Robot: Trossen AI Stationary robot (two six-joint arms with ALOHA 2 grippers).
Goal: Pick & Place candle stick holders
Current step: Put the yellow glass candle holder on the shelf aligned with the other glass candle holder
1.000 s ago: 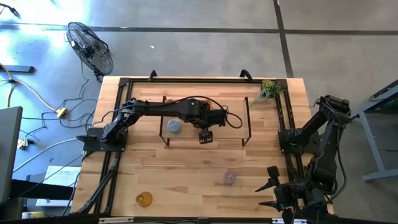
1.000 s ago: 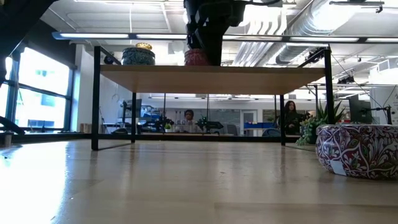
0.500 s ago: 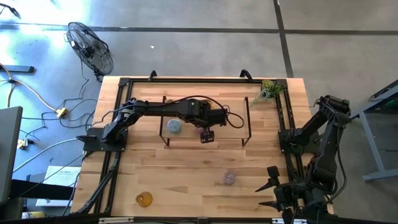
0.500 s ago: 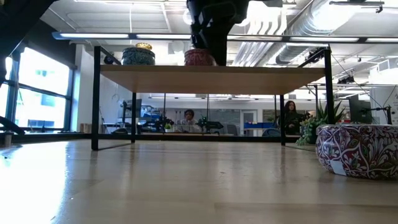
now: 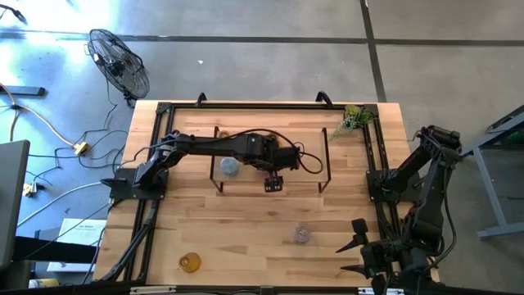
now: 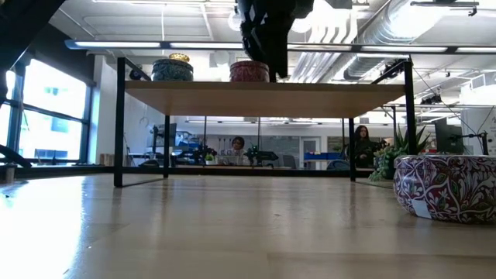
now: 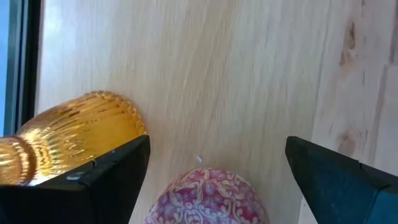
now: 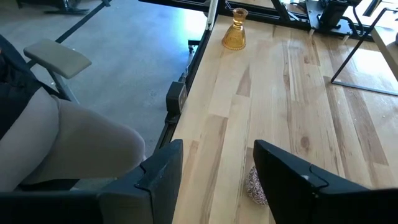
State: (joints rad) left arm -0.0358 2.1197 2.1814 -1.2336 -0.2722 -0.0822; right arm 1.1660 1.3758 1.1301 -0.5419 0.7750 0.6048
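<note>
Pale wooden table [image 5: 246, 221] fills the middle of the high view, with a black-framed raised shelf [image 6: 263, 87] standing on its far half. On the shelf sit a blue holder [image 5: 230, 166], a pink holder [image 6: 249, 71] and an amber holder [image 7: 81, 134], which shows in the left wrist view just beside the pink one [image 7: 208, 198].

Left gripper [image 5: 273, 182] hangs over the shelf, above the pink holder, its fingers [image 7: 329, 180] spread wide on either side and holding nothing.

On the open table lie a purple holder [image 5: 302, 235], toward the right near edge, and another amber holder [image 5: 190, 262] near the left front corner.

Right gripper [image 8: 214, 171] waits at the table's near right edge, fingers partly apart and empty.
</note>
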